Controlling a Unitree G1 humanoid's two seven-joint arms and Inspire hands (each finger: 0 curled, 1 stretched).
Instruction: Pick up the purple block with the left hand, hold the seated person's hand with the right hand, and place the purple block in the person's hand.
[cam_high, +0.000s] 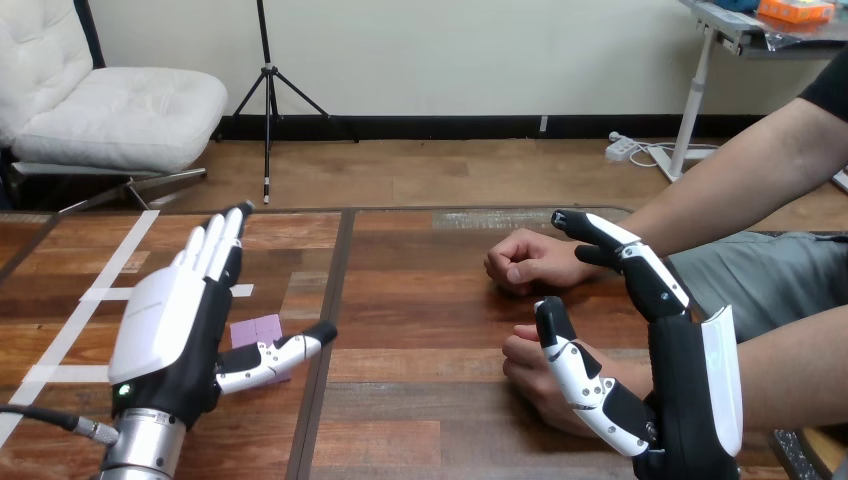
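Purple block low on the left, both robot hands spread, nothing taken up yet.
Lower left of the frame, the left hand (165, 330) hangs over the wooden table (420, 300), fingers straight and thumb (285, 355) thrown out wide. The purple block (256, 330) lies flat on the boards just behind that thumb, close by the palm. It looks small, light and stiff with smooth faces, so my call is a gentle pinch across two opposite sides. At centre right, the person's upper hand (525, 262) rests as a fist. The person's lower hand (530, 362) shows just behind the right hand's thumb; touching or not, I cannot tell. Lower right, the right hand (690, 390) is spread, fingers clearly bent, closed round nothing.
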